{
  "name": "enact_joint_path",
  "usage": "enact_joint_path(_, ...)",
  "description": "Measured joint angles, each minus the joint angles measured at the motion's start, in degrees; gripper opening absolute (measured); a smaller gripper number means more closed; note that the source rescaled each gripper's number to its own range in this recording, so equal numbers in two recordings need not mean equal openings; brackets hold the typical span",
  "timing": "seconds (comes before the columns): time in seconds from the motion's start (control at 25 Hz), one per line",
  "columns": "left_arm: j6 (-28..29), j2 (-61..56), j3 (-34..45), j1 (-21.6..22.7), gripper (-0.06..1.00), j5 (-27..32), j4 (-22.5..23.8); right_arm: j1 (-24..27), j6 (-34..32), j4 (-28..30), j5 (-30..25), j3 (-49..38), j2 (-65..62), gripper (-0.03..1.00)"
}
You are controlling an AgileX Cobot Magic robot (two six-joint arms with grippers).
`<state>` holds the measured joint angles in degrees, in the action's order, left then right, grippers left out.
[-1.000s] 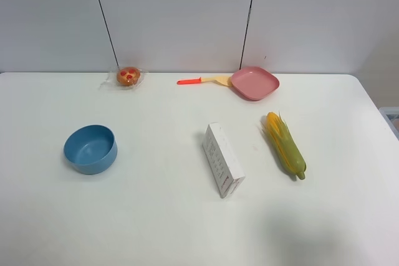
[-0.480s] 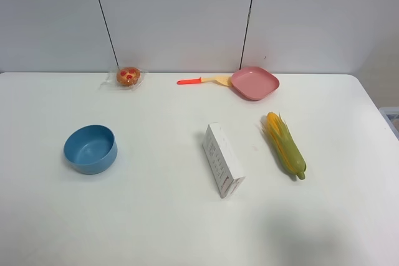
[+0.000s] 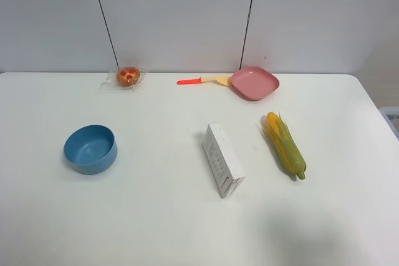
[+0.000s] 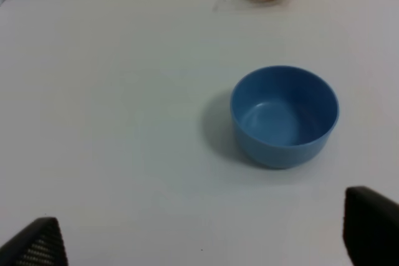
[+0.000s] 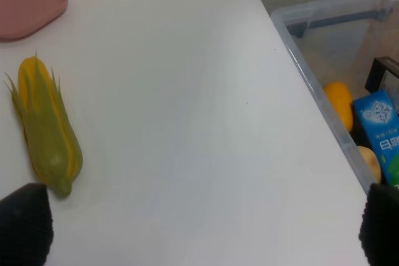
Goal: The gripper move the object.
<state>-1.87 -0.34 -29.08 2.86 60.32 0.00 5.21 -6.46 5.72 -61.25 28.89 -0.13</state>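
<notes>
The toy corn cob (image 3: pixel 285 144) lies on the white table right of the middle, with its yellow kernel end toward the back and its green husk end toward the front. It also shows in the right wrist view (image 5: pixel 47 129). Neither arm shows in the exterior view. My right gripper (image 5: pixel 202 225) is open and empty, with the corn beside one fingertip (image 5: pixel 25 222) and apart from it. My left gripper (image 4: pixel 202 241) is open and empty, hovering short of the blue bowl (image 4: pixel 284 116).
A white box (image 3: pixel 222 159) lies just left of the corn. A blue bowl (image 3: pixel 91 148) sits at the left. A pink plate (image 3: pixel 254 83), an orange-handled spatula (image 3: pixel 202 80) and a wrapped pastry (image 3: pixel 128 76) line the back. A clear bin (image 5: pixel 349 73) of items stands off the table's right edge.
</notes>
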Motion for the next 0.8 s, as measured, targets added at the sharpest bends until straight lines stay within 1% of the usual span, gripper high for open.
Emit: enact_joint_path(0.8, 0.0, 0.0, 0.0, 0.0, 1.0, 0.0, 0.0, 0.0, 0.0, 0.0, 0.0, 0.0, 0.0, 1.0)
